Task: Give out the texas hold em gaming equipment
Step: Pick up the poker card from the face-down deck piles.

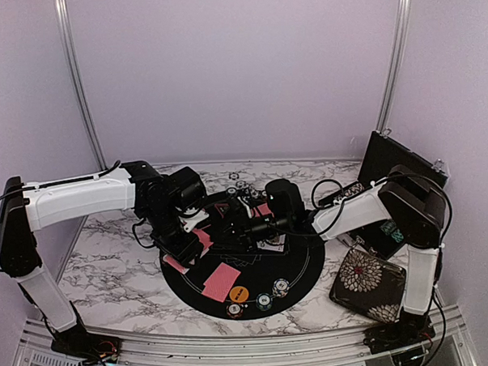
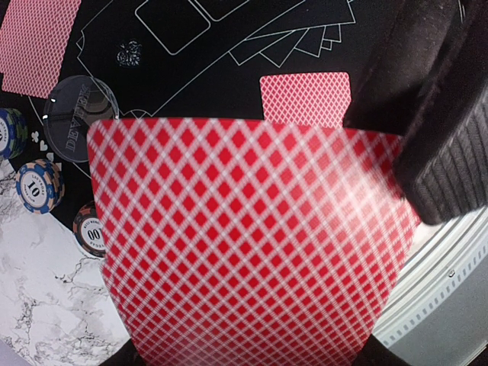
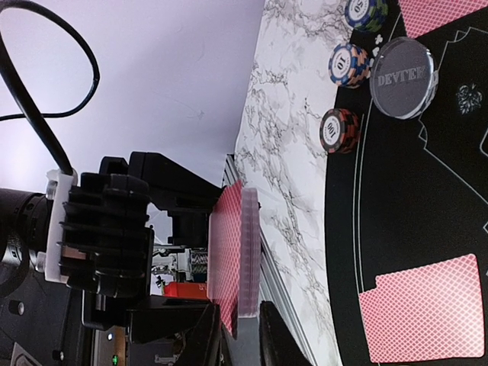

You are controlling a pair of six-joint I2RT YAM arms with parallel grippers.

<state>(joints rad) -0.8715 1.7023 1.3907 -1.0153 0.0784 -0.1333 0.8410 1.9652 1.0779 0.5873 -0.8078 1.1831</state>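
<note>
While the left arm is stretching in level from the worktop's left edge, its wrist dropping toward the round black mat (image 1: 304, 269), the left gripper (image 1: 184, 237) is clamping a deck of cards (image 2: 252, 244) above the mat's left half. The right arm is extending low from the right edge, and the right gripper (image 3: 242, 329) is straddling the deck's edge with narrow jaws; whether they are pinching it I cannot tell. Loose cards (image 3: 427, 313) are lying on the mat, with chip stacks (image 3: 339, 130) and a dealer disc (image 3: 404, 76) sitting at its rim.
</note>
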